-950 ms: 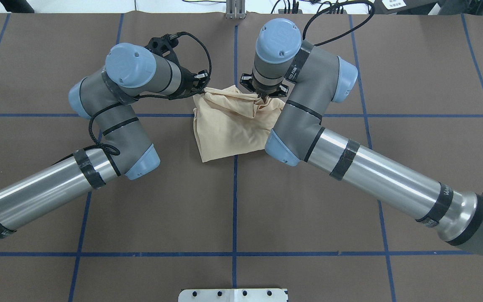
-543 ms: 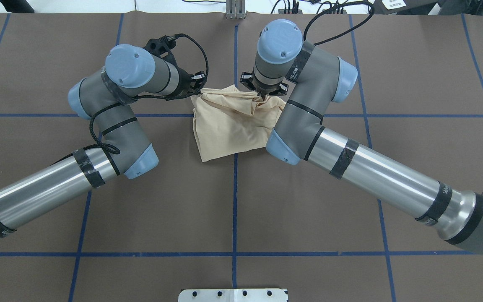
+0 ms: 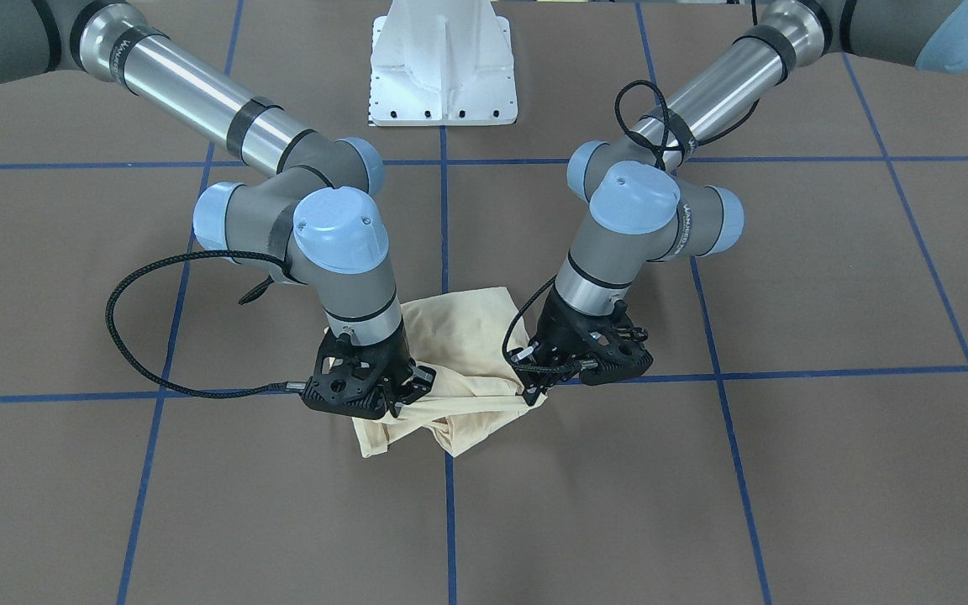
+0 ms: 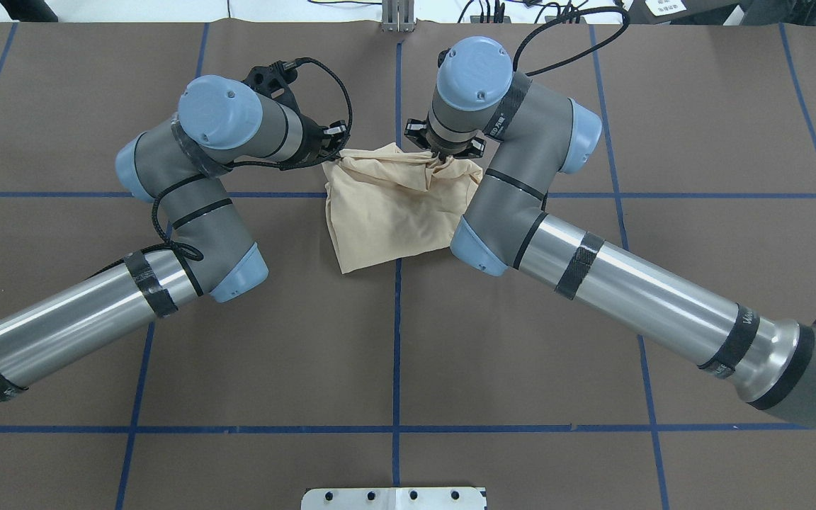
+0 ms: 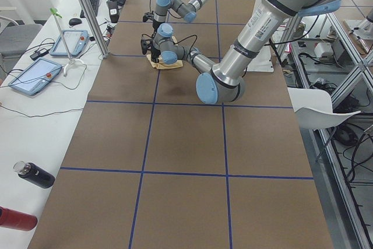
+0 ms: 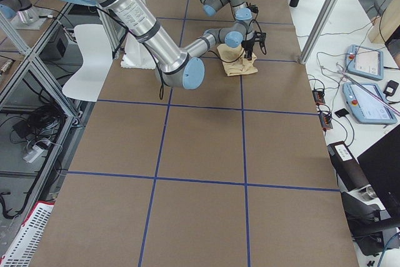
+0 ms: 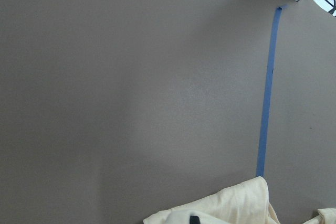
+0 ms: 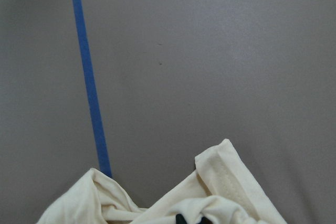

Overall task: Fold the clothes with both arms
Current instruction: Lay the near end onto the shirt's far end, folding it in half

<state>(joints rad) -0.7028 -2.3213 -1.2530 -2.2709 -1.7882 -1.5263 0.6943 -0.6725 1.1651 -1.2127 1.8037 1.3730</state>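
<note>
The brown table [image 4: 273, 368], crossed by blue tape lines [image 4: 397, 354], carries everything here. The left arm [image 4: 82, 326] and the right arm [image 4: 649, 297] reach in from either side and bend down toward the table's middle, their wrists close together. Between them lies the shirt [image 4: 387, 209], a pale cream-yellow heap on the table across the centre tape line. It is rumpled and partly doubled over, its near part fairly smooth, its far edge gathered into tight creases under the right wrist (no print or neck label shows from any view). The left gripper [image 3: 528, 391] is clenched on the shirt's far corner on the robot's left. The right gripper [image 3: 407, 393] is clamped on the bunched cloth at the other far corner. Each wrist camera shows a dark fingertip [image 7: 194, 219] [image 8: 181, 217] buried in cream folds. Lettering on the right arm's grey sleeve is too small to read
</note>
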